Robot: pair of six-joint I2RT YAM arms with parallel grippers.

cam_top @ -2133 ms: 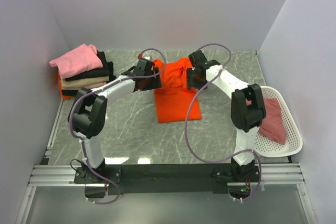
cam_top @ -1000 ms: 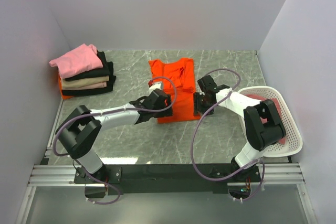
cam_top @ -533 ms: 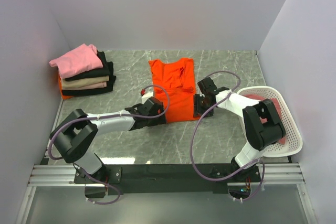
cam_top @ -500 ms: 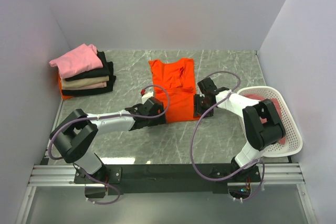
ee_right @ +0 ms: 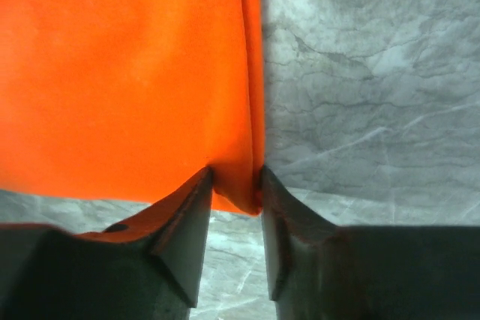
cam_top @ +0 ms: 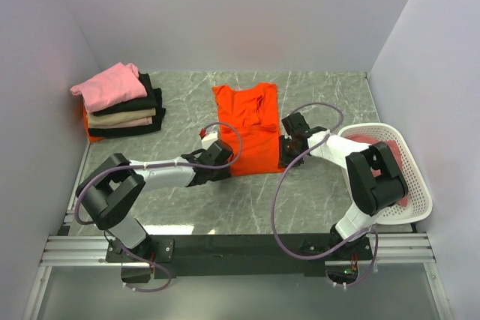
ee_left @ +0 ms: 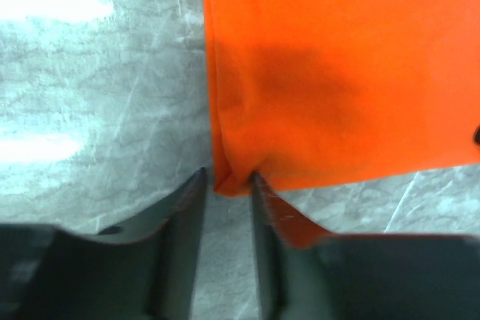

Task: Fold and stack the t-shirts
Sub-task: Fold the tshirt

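Fingers closer together, orange shirt between.

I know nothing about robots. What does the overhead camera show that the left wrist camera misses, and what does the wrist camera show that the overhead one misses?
Only the overhead view shows both arms, the right end effector at the near-right corner of the orange t-shirt, the stack of folded shirts at far left, and the white basket on the right. Only the left wrist view shows, close up, the left end effector pinching the shirt's near-left corner, with the cloth puckered there. Both show the orange t-shirt and the grey marbled table.
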